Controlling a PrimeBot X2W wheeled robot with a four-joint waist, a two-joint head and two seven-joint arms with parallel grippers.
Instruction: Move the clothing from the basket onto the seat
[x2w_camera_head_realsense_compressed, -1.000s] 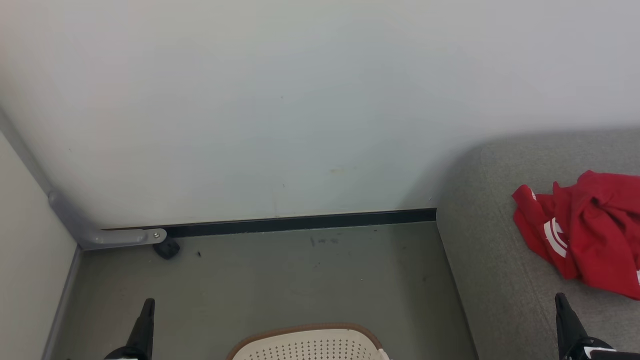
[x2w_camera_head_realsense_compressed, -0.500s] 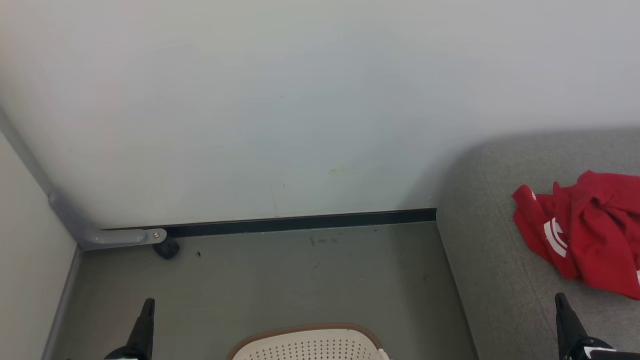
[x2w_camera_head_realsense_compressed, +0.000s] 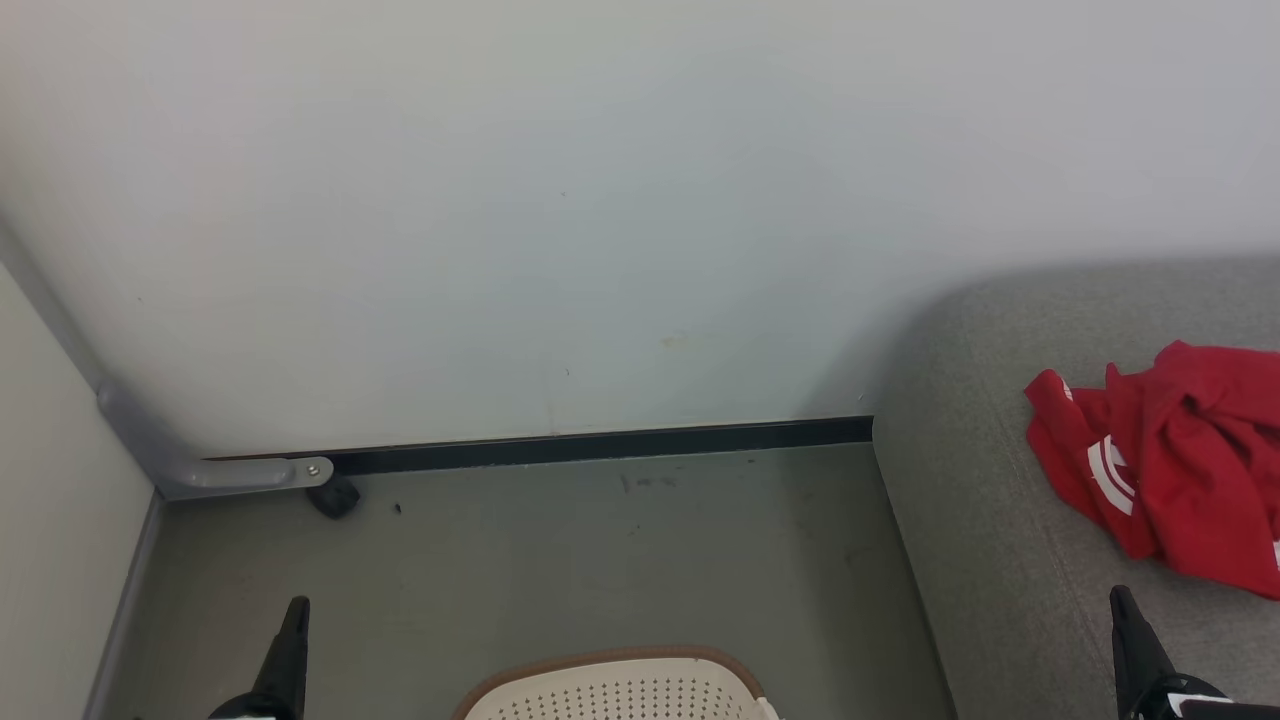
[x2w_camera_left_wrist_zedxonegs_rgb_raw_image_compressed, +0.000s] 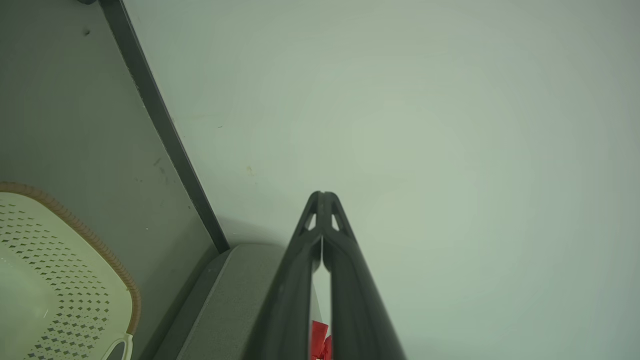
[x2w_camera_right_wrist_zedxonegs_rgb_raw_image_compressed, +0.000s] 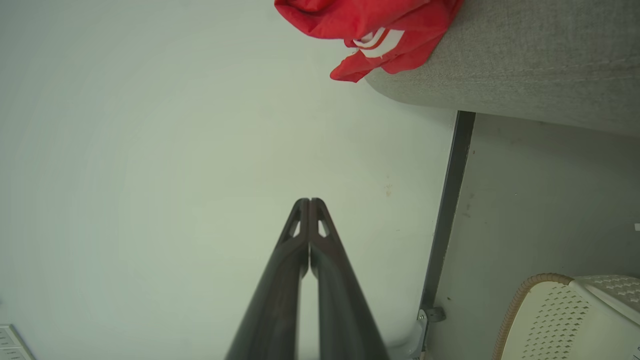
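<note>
nothing moved, red clothing (x2w_camera_head_realsense_compressed: 1190, 470) on seat (x2w_camera_head_realsense_compressed: 980, 560), basket (x2w_camera_head_realsense_compressed: 620, 695) on floor (x2w_camera_head_realsense_compressed: 600, 550)

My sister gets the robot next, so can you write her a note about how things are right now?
Left end effector: shut, holding nothing, pointing at the wall.
Right end effector: shut, holding nothing.
Red clothes: heaped on the grey seat.
Basket: on the floor beside the seat; the part in view has no clothes in it.
Done: clothes lie on the seat.
Left: check the rest of the basket for more.
</note>
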